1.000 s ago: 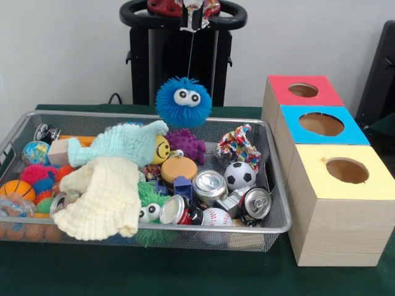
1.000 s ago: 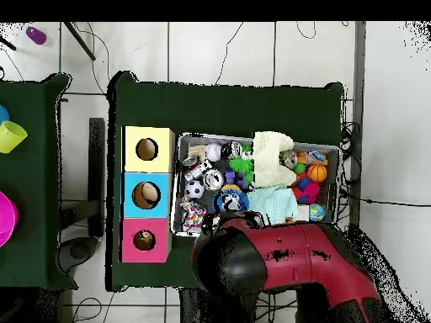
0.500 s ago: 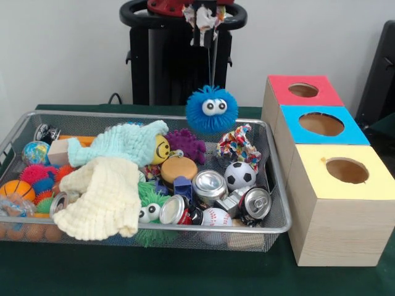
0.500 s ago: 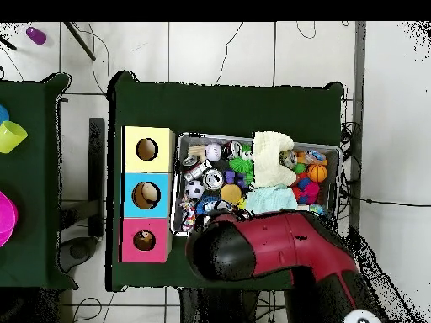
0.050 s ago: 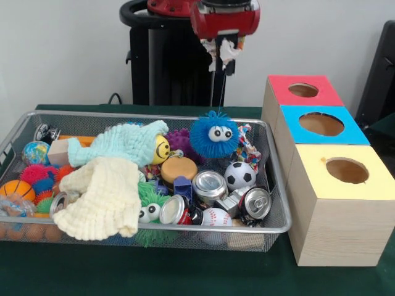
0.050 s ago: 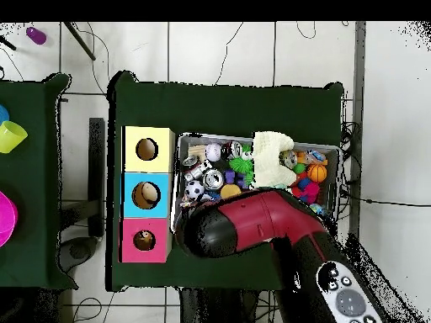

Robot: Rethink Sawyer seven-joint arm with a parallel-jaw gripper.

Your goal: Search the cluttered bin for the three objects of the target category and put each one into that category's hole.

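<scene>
A blue fuzzy ball with googly eyes hangs by a thin stretched strand from my gripper, which is shut on that strand high above the wire bin. The ball dangles low over the bin's back right part, in front of a purple spiky toy. Whether it touches the clutter I cannot tell. To the right stand three wooden boxes with round holes: red, blue and yellow. In the overhead view the red arm hides the gripper and the ball.
The bin holds cans, a soccer ball, a baseball, a green fuzzy ball, a pale yellow cloth and a mint cloth. Overhead, the boxes line the bin's left side.
My gripper has carried the blue fuzzy ball to the right, toward the boxes. The ball now hangs lower. The arm has swung further over the bin.
</scene>
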